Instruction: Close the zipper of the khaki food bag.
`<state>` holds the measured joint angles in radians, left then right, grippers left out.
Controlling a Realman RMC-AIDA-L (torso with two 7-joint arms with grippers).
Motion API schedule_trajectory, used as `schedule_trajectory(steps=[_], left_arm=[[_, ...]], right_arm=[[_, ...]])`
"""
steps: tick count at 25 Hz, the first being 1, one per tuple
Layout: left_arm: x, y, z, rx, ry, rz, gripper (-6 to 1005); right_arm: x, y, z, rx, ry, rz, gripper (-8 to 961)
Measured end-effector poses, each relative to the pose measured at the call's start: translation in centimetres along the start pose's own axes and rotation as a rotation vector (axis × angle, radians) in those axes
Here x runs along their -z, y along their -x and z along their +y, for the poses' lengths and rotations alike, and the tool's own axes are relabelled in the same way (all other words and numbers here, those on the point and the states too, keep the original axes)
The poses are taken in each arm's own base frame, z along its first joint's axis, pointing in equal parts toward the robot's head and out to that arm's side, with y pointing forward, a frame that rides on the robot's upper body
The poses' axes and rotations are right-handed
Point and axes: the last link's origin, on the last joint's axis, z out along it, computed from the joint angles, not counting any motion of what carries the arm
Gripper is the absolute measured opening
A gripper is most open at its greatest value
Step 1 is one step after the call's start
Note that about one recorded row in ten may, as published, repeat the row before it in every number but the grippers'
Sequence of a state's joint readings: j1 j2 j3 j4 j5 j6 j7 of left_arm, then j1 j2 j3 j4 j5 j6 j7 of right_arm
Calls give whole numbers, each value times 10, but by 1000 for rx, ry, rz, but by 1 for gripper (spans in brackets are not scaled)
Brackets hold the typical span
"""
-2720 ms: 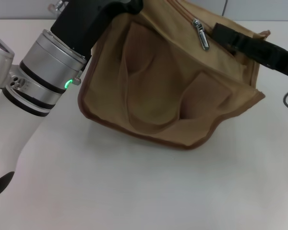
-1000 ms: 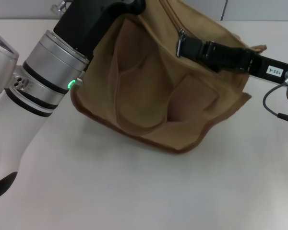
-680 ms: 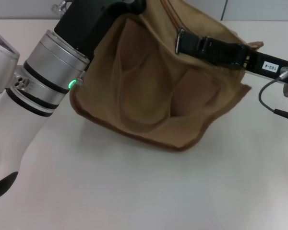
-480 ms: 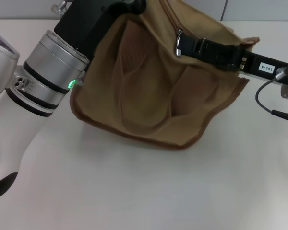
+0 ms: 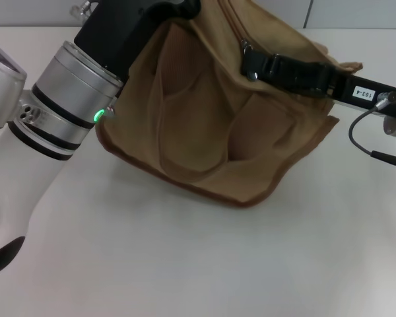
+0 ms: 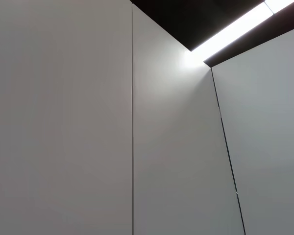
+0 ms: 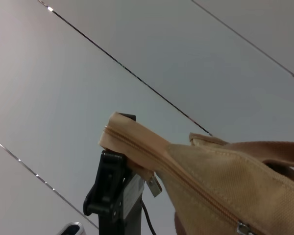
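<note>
The right gripper point(image 5: 249, 61) reaches in across the top of the khaki food bag point(image 5: 211, 125), and its black fingers point(image 5: 277, 66) are still open, closing on the little silver pull tab of the zipper point(image 5: 234, 23), which sits right at the fingertips. From there the zipper line runs away toward the far end of the bag.

The bag sits under and in front of that gripper on the white table point(image 5: 185, 264), side panel facing the head camera, all creased, with brown trim along the bottom edge.

The left gripper point(image 7: 108, 183) is at the bag's other end, well apart from the right one. In the right wrist view you can see its black body up against the end of the zipper tape, apparently holding that corner, but I honestly can't tell whether it's pinching the fabric or just touching it. The left wrist camera only shows plain wall panels point(image 6: 88, 122).
</note>
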<state>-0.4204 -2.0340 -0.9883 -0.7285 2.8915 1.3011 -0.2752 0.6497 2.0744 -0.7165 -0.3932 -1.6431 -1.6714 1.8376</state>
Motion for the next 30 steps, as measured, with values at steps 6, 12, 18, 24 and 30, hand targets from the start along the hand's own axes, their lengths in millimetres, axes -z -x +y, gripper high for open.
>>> schedule_trajectory(steps=[6,12,18,24,30], left_arm=[[1,0,-1,-2,-3,2,130],[1,-1,-1,-2,-4,4,131],[1,-1,0,-1,-5,5,132],[3,0,-1,0,-15,1,133],[15,10,-14,-17,-95,-36,135]], right_arm=[[1,-2,-2,36,-13,8,545],[3,-3,-2,43,-17,2,412],[4,-3,-3,48,-22,-2,208],[6,-4,-4,45,-30,-5,22],[24,-10,-7,28,-66,-23,9]])
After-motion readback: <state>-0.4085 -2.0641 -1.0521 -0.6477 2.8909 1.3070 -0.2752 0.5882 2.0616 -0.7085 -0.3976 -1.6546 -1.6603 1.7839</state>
